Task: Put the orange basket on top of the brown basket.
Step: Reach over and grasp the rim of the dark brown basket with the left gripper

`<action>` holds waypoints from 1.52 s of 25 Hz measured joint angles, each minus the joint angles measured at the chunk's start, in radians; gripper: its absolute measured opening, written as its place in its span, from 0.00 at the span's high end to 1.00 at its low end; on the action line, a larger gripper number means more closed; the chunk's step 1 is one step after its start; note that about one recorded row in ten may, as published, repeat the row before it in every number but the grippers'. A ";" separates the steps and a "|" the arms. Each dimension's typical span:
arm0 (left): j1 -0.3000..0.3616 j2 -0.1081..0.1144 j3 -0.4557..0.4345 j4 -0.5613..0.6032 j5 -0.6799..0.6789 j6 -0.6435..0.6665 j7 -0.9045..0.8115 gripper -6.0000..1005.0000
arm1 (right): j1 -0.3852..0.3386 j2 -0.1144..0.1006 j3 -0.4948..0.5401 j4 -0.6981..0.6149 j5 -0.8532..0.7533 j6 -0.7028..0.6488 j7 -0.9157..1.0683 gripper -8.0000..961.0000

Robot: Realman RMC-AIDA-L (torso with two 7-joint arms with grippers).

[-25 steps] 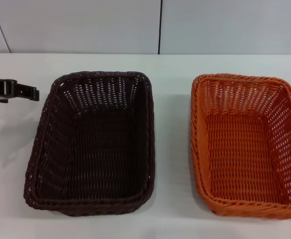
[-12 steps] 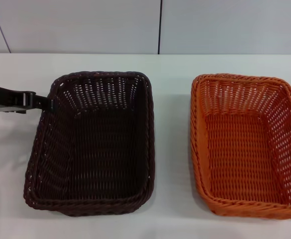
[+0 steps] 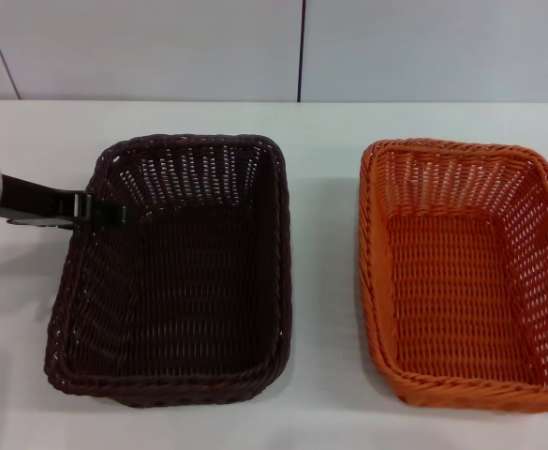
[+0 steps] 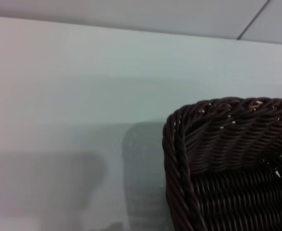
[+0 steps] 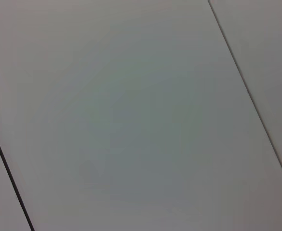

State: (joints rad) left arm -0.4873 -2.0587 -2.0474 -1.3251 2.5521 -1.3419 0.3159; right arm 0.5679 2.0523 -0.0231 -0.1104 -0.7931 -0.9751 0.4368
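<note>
reaching in from the table's left edge, left gripper (image 3: pixel 114 214) lying level with its dark tip crossing the braided left rim of the brown basket (image 3: pixel 185 281), near that basket's far left corner; whether the fingers are parted or closed cannot be told. sitting directly under and beyond the tip, the brown basket resting flat on the white table (image 3: pixel 325 281), its rounded corner (image 4: pixel 179 125) filling the left wrist view with bare table beside it. lying well apart on the far side of the brown basket from the gripper, the orange basket (image 3: pixel 466 281) sitting flat on the table, open side up, untouched, a strip of table between the two baskets. not showing anywhere, the right gripper; the right wrist view taking in only a pale panelled surface (image 5: pixel 131 120).
</note>
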 joint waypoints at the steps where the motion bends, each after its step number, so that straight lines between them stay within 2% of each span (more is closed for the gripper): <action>1: -0.002 0.000 0.004 0.008 0.000 0.004 0.001 0.18 | 0.000 0.000 0.000 0.000 0.000 0.000 0.000 0.42; 9: -0.052 0.006 0.005 0.100 0.003 -0.026 0.015 0.19 | -0.001 0.000 0.000 -0.002 0.000 -0.001 0.000 0.43; 14: -0.045 0.008 0.006 0.046 0.007 -0.044 0.023 0.24 | -0.002 -0.002 0.000 -0.003 0.000 0.002 0.000 0.43; 17: -0.048 0.008 0.010 0.041 0.014 -0.059 0.027 0.44 | -0.002 -0.002 0.000 -0.003 0.000 0.008 0.002 0.43; 27: -0.050 0.008 0.007 0.044 0.032 -0.087 0.039 0.67 | -0.001 -0.003 0.000 -0.002 0.000 0.010 0.007 0.42; 33: -0.048 0.009 0.001 0.037 0.032 -0.090 0.047 0.77 | 0.000 -0.003 0.000 -0.001 0.000 0.010 0.007 0.42; 35: -0.048 0.009 -0.002 0.032 0.033 -0.091 0.053 0.77 | -0.001 -0.003 0.000 -0.001 0.000 0.010 0.007 0.42; 38: -0.055 0.013 -0.078 -0.037 0.031 -0.124 0.101 0.77 | -0.001 -0.003 0.000 -0.001 0.000 0.010 0.008 0.42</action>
State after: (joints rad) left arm -0.5426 -2.0454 -2.1256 -1.3621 2.5835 -1.4656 0.4170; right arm 0.5668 2.0492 -0.0230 -0.1116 -0.7931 -0.9647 0.4444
